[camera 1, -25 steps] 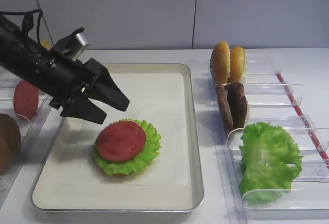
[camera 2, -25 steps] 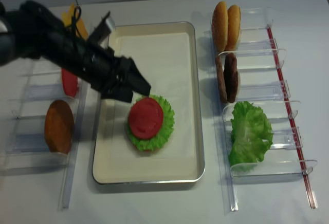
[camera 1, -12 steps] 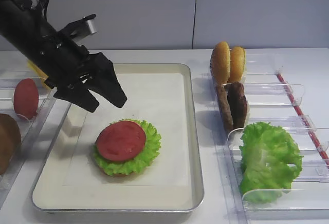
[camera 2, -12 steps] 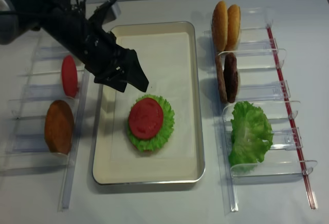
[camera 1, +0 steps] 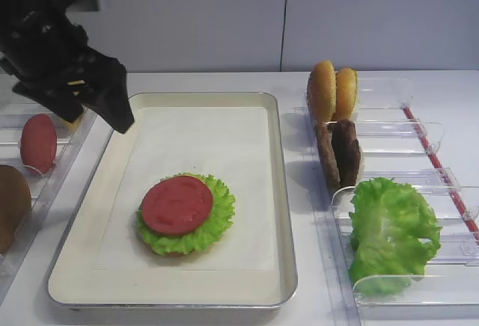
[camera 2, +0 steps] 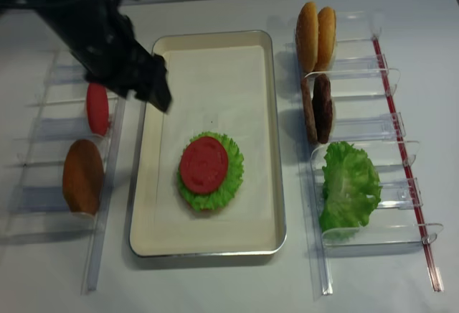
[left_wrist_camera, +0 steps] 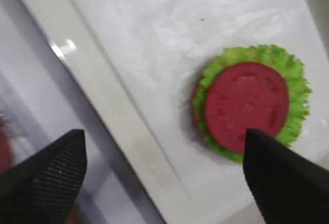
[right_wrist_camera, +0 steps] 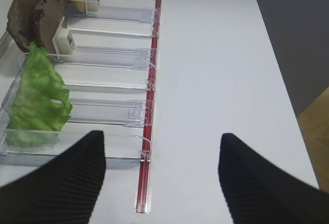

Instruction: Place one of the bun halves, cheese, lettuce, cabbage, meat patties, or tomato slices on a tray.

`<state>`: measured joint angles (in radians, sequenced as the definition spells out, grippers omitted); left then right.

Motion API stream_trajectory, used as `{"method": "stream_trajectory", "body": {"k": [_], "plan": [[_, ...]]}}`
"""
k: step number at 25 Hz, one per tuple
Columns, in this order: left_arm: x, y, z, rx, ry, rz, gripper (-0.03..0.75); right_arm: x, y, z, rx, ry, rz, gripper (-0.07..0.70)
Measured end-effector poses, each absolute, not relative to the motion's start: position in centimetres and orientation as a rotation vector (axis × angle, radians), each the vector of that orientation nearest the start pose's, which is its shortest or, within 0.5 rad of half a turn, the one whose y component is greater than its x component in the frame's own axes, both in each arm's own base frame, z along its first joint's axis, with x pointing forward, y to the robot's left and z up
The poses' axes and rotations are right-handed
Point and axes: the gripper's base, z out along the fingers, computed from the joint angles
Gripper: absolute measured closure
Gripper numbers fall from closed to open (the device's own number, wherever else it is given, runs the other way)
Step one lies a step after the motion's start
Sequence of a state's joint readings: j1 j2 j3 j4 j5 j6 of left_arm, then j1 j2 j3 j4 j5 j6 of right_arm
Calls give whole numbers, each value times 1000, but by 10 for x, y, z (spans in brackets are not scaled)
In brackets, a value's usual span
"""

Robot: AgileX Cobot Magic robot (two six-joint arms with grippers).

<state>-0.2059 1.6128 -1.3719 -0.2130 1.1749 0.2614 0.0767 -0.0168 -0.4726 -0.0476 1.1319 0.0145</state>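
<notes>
Tomato slice [camera 1: 177, 204] is seen lying flat on a frilly green lettuce leaf [camera 1: 213, 221], w/ a bit of brown bun edge showing beneath, on the paper liner of the tray [camera 1: 281, 191]. It sits below and to the right of the left gripper [camera 1: 112, 109], well apart from it. Left gripper is released, jaws spread wide, nothing between them; it hangs over the tray's left rim near the far corner. In the left wrist view the stack lies beyond the right dark fingertip, not touching it.

A second tomato slice [camera 1: 37, 143] is stood on edge in a clear bin to the left of that gripper, w/ a brown bun half [camera 1: 11, 206] in the bin nearer the camera. On the opposite side of the tray, clear bins on the counter [camera 2: 215, 284] hold two bun halves [camera 1: 333, 90] on edge, two meat patties [camera 1: 340, 154] on edge, then loose lettuce [camera 1: 393, 232].

Right gripper [right_wrist_camera: 162, 178] is also released, empty, over bare counter just beside the lettuce bin.
</notes>
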Motion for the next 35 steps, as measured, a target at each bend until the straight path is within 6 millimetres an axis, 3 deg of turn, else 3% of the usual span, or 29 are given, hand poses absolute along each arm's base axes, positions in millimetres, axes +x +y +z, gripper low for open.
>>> {"method": "stream_trajectory", "body": {"k": [4, 7, 10, 23, 35], "plan": [[300, -66, 334, 514, 2691, -60, 139, -7, -4, 264, -62, 2124, -4, 141], [285, -58, 357, 474, 2590, 3, 139, -7, -4, 264, -62, 2124, -4, 141], [268, -53, 366, 460, 2505, 30, 139, -7, -4, 264, -62, 2124, -4, 141], [179, -30, 351, 417, 2352, 78, 150, -7, -4, 264, -62, 2124, -4, 141], [84, -10, 322, 324, 2206, 42, 153, -7, -4, 264, -66, 2124, -6, 141]]}}
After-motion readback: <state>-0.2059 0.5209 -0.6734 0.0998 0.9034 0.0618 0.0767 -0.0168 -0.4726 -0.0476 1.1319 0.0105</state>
